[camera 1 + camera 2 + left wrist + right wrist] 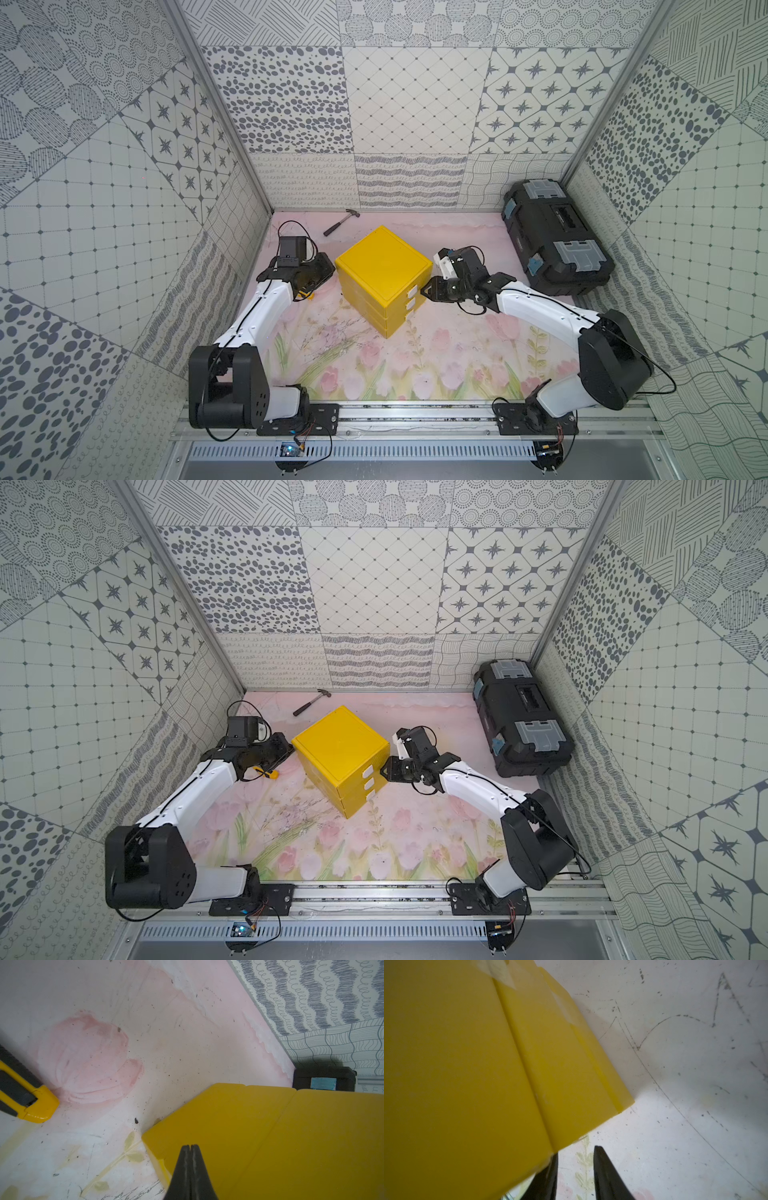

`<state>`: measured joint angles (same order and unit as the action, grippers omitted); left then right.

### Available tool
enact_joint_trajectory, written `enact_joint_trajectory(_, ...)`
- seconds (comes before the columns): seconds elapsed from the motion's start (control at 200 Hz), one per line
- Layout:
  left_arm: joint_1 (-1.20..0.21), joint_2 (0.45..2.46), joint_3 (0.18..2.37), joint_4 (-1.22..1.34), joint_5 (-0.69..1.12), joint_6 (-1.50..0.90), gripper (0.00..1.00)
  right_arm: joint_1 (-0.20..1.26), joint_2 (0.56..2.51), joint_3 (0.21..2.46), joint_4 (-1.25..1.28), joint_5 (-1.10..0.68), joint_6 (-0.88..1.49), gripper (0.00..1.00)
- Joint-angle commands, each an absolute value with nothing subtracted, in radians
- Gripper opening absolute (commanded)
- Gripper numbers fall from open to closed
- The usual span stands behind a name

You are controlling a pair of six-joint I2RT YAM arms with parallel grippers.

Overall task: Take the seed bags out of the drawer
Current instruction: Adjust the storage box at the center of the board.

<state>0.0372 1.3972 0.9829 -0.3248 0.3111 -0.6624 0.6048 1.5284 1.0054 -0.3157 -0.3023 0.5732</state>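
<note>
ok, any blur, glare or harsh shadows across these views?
Both top views: sharp, evenly lit, no glare, only a soft shadow beside the yellow drawer cabinet. Left wrist: shut left gripper slightly soft, small glare on the utility knife. Right wrist: cabinet up close is blurred, mat scuffs sharper.

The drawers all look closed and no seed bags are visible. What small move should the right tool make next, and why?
Probably ease the right tool toward the top white tab of the yellow drawer box, so its parted jaws straddle it. All drawers sit flush, the tips are beside that tab, and the shut left tool is at the box's other side.
</note>
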Motion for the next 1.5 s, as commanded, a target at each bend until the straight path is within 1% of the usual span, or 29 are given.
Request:
enact_joint_trajectory(0.0,0.044,1.447,0.978,-0.232,0.431,-0.648,0.0,0.598,1.568,1.064,-0.297,-0.269,0.545,0.34)
enact_joint_trajectory(0.135,0.041,1.448,0.946,-0.22,0.449,-0.643,0.0,0.576,1.603,1.106,-0.301,-0.268,0.533,0.34)
enact_joint_trajectory(0.31,0.023,1.404,0.87,-0.2,0.454,-0.656,0.0,0.544,1.664,1.184,-0.331,-0.261,0.51,0.34)
enact_joint_trajectory(0.565,-0.06,1.317,0.762,-0.175,0.42,-0.686,0.0,0.492,1.738,1.273,-0.361,-0.267,0.482,0.35)
enact_joint_trajectory(0.856,-0.135,1.253,0.678,-0.136,0.406,-0.729,0.0,0.476,1.825,1.368,-0.391,-0.283,0.449,0.36)
enact_joint_trajectory(1.151,-0.146,1.208,0.649,-0.158,0.4,-0.733,0.0,0.441,1.834,1.364,-0.39,-0.285,0.456,0.36)
enact_joint_trajectory(1.231,-0.147,1.175,0.66,-0.219,0.371,-0.73,0.0,0.425,1.821,1.348,-0.391,-0.283,0.457,0.37)
enact_joint_trajectory(1.286,-0.147,1.131,0.672,-0.275,0.338,-0.73,0.04,0.411,1.798,1.325,-0.391,-0.286,0.462,0.38)
enact_joint_trajectory(1.346,-0.146,1.069,0.694,-0.351,0.292,-0.723,0.14,0.397,1.759,1.291,-0.39,-0.283,0.465,0.41)
enact_joint_trajectory(1.496,-0.146,0.926,0.802,-0.537,0.226,-0.685,0.32,0.384,1.62,1.195,-0.391,-0.276,0.472,0.49)
